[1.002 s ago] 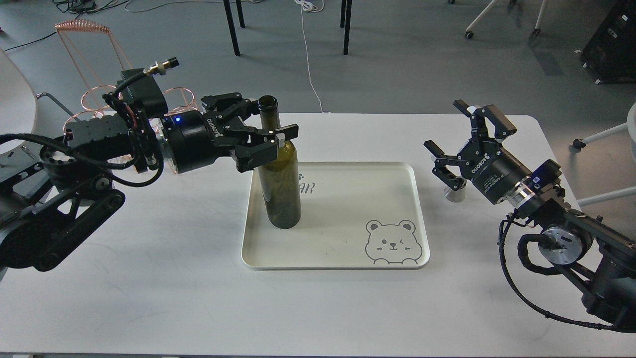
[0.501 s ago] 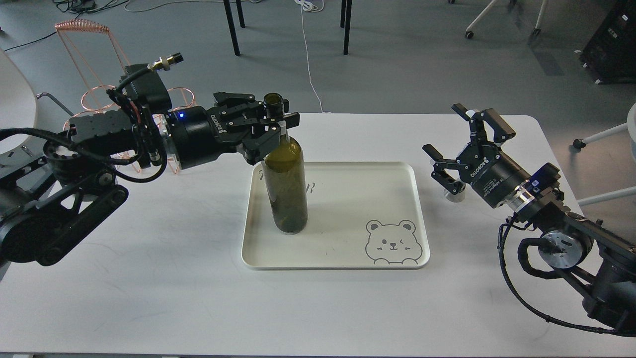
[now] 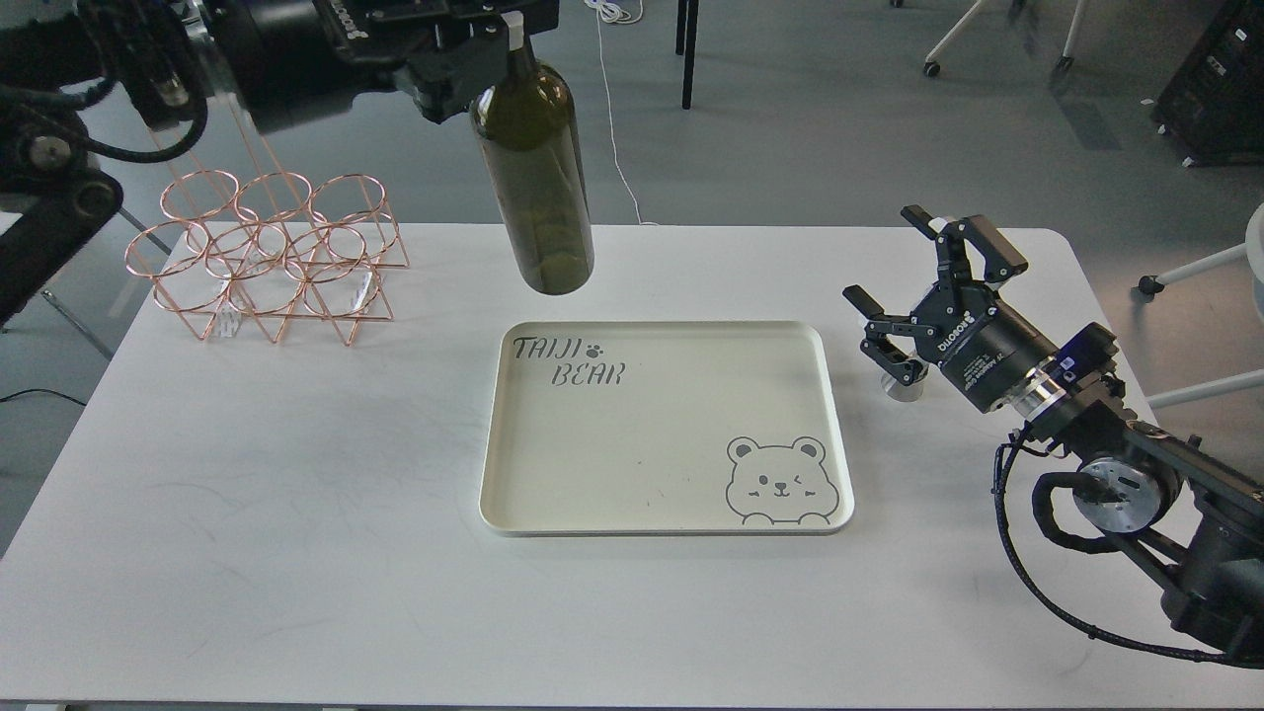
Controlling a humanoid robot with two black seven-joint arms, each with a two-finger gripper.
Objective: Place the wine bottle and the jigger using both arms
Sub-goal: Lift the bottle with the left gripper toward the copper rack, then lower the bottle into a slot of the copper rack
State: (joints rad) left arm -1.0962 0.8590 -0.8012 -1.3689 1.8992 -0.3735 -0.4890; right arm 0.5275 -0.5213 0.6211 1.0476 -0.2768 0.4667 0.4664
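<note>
One tall dark olive-green glass wine bottle (image 3: 534,183) hangs in the air above the far edge of the white table (image 3: 296,513), clear of the single cream rectangular tray (image 3: 671,513) printed with a bear and the words TAIJI BEAR. The left gripper (image 3: 474,39), at the top edge of the view, is clenched around the bottle's neck; the bottle body extends below it, its base pointing down and slightly right.

One small shiny steel jigger (image 3: 905,383) stands on the table just right of the tray. The right gripper (image 3: 923,296) has its fingers spread apart; the jigger sits directly beneath its lower fingers, partly hidden by them. Whether they touch cannot be told.

One copper wire rack (image 3: 267,259) of linked rings stands at the table's far left.
</note>
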